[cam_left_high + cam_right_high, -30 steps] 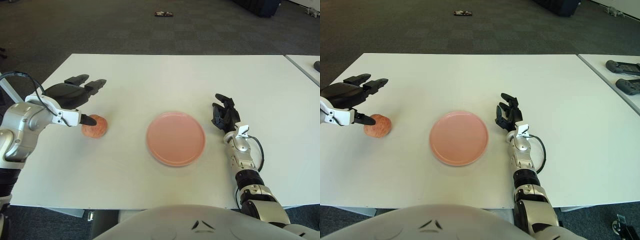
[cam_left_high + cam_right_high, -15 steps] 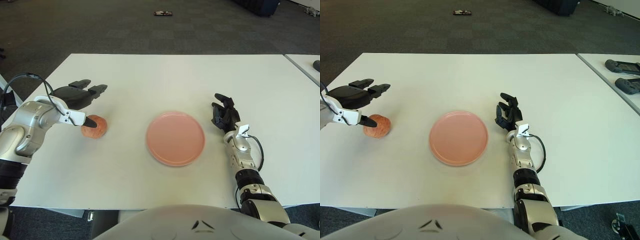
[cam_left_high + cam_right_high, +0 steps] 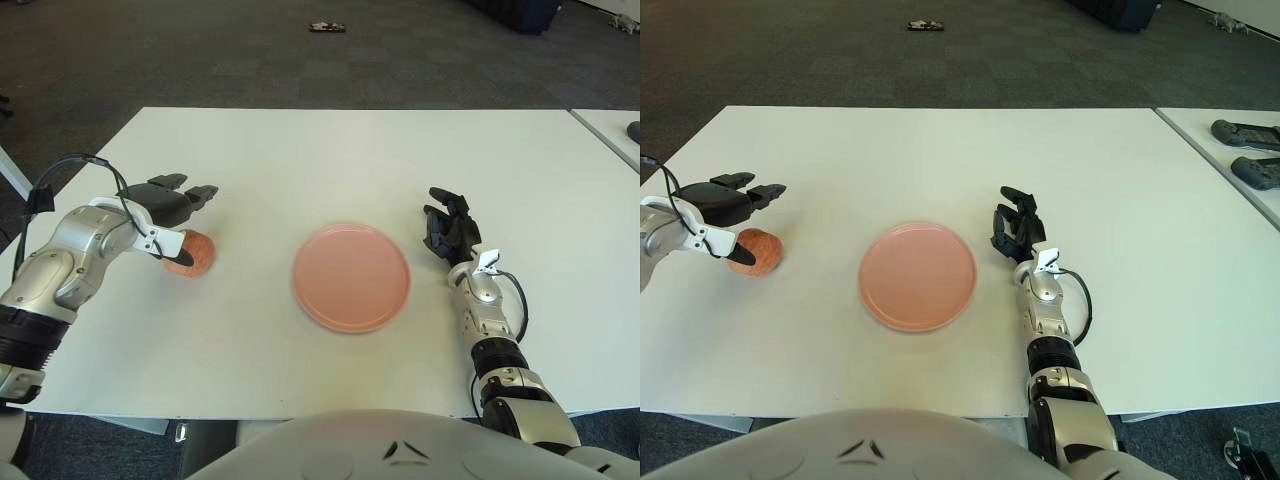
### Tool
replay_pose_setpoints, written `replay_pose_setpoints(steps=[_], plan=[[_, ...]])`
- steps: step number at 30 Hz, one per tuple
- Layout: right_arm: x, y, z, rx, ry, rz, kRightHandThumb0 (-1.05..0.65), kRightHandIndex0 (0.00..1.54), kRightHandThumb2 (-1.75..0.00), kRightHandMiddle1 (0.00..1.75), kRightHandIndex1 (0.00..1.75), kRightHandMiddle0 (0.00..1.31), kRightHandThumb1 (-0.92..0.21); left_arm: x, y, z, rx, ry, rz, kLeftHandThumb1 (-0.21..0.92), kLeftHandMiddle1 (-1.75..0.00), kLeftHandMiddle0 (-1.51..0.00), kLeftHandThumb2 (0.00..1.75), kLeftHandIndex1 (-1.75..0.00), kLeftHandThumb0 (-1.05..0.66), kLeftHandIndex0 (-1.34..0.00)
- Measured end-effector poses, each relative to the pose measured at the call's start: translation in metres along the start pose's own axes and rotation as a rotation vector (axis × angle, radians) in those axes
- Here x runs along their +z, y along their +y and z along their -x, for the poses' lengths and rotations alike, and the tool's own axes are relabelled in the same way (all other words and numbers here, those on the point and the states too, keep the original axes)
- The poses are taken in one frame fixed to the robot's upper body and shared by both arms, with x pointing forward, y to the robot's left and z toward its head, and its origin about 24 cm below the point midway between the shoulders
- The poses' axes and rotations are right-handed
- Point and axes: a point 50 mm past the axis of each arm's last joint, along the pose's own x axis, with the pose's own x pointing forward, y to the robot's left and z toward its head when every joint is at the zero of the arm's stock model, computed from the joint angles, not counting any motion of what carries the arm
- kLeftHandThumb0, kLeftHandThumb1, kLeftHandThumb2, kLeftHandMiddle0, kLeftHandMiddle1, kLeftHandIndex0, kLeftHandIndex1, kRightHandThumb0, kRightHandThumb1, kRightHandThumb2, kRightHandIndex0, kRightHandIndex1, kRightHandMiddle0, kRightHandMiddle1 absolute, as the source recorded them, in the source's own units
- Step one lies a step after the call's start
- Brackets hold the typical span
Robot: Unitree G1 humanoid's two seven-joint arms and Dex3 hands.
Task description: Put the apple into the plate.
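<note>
White tabletop (image 3: 330,160) carries the apple (image 3: 192,254) left of the plate (image 3: 351,276), directly under the left hand (image 3: 165,212), fingers (image 3: 196,194) spread around it, not yet closed; right hand (image 3: 449,232) idles right of plate.

the left hand (image 3: 168,205) covers the top and left side of the apple (image 3: 194,254), and whether its fingers touch the fruit cannot be told. the left arm is cut off at the picture's left edge. a small dark object (image 3: 327,27) on the floor beyond the desk's far edge is too small to identify.
</note>
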Motion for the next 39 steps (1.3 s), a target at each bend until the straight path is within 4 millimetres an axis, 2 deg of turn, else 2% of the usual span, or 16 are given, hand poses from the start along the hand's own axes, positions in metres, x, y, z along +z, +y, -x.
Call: replay_pose_setpoints(steps=[20, 39], plan=[[0.000, -0.001, 0.000, 0.002, -0.001, -0.017, -0.49, 0.21, -0.87, 1.00, 0.83, 0.00, -0.73, 0.004, -0.010, -0.010, -0.066, 0.045, -0.085, 0.92, 0.00, 0.00, 0.24, 0.00, -1.05, 0.00], [0.000, -0.002, -0.002, 0.006, -0.001, -0.013, -0.48, 0.21, -0.88, 1.04, 0.83, 0.00, -0.71, 0.007, -0.016, -0.013, -0.129, 0.088, -0.095, 0.92, 0.00, 0.00, 0.24, 0.00, -1.05, 0.00]])
